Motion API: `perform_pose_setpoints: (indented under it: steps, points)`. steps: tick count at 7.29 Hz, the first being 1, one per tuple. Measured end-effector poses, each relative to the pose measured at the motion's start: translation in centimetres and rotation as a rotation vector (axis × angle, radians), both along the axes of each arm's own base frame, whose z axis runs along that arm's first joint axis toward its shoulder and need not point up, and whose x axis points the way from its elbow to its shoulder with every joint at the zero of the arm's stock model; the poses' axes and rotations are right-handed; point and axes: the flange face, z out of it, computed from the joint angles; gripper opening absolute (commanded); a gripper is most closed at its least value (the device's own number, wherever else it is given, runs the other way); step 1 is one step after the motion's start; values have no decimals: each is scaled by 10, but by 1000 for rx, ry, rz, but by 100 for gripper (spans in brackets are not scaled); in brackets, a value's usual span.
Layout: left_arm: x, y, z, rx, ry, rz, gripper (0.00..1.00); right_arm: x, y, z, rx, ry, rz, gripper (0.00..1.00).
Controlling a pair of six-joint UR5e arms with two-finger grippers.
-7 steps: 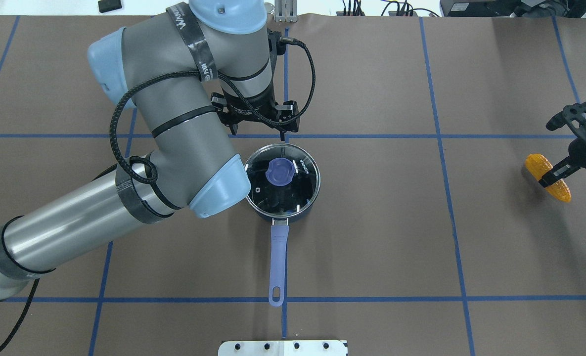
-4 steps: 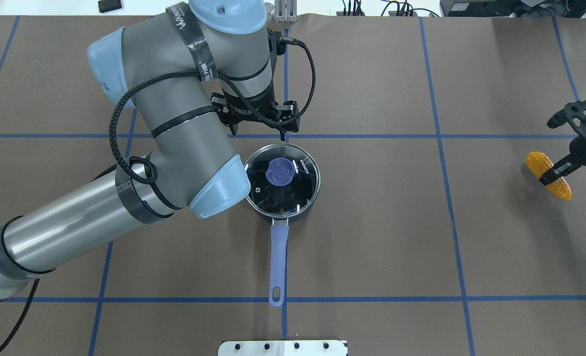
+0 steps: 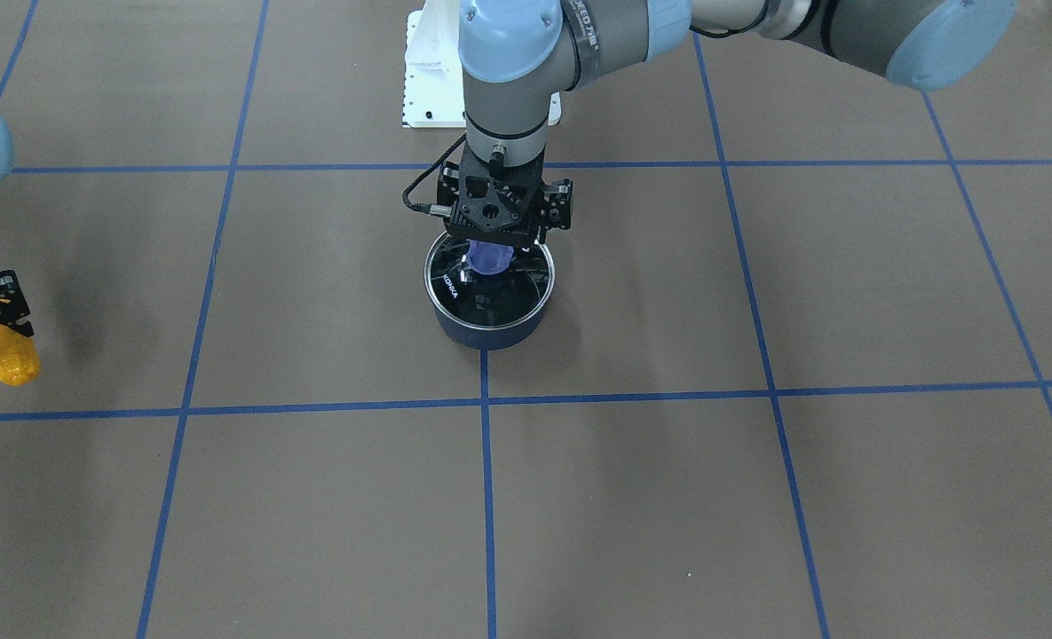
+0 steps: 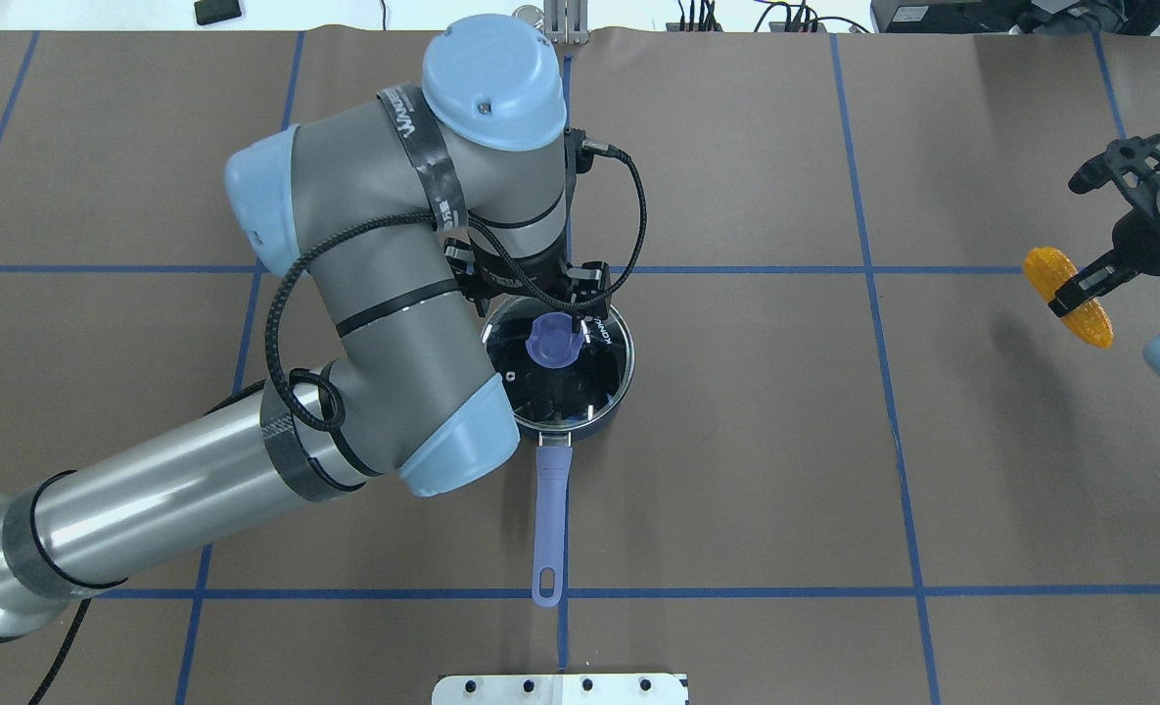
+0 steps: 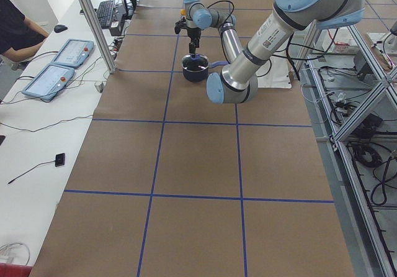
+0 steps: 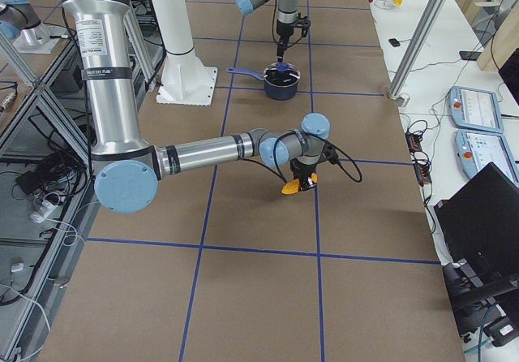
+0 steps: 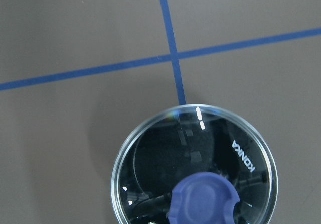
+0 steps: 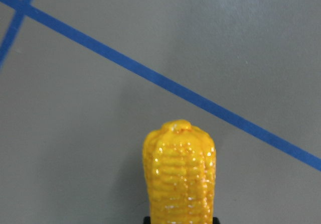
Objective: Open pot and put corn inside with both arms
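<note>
Your pot point(image 3: 488, 333) sits mid-table point(image 4: 736, 441), glass lid point(image 4: 589, 377) on. The left gripper point(image 3: 495, 248) hovers over it, apparently open and empty. Far right, the right gripper point(image 4: 1079, 291) is clamped across the corn point(image 4: 1044, 269), seemingly lifted. Expect a light, stiff, bumpy cob. Take the slick, breakable lid by its knob point(image 4: 553, 340).

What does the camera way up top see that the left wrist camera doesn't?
Only the overhead view shows the corn pinched in the right gripper, the long handle of the pot and the left arm. Only the left wrist view shows the blue tape crossing just past the pot; overhead, the arm covers it. Both show the glass lid on the pot, its purple knob and the KONKA lettering.
</note>
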Motion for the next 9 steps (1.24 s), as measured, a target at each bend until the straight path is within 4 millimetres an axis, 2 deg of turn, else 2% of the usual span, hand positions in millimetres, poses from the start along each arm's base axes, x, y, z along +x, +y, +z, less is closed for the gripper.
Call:
perform_pose_setpoints:
  steps: [1,3,5,7,9]
  points:
    - [10,5,3,9,7,15,100,-2,-6,-26,0,-1,3,16]
    - [28,1,11,31,34,28,100,-7,-18,-80,-9,3,13,14]
    - [35,-2,17,35,40,30,99,-10,-24,-116,-15,6,20,13]
    - [38,-3,20,30,35,30,96,-11,-24,-127,-14,4,21,13]
    - [42,-3,23,25,34,29,80,-12,-24,-130,-12,0,19,13]
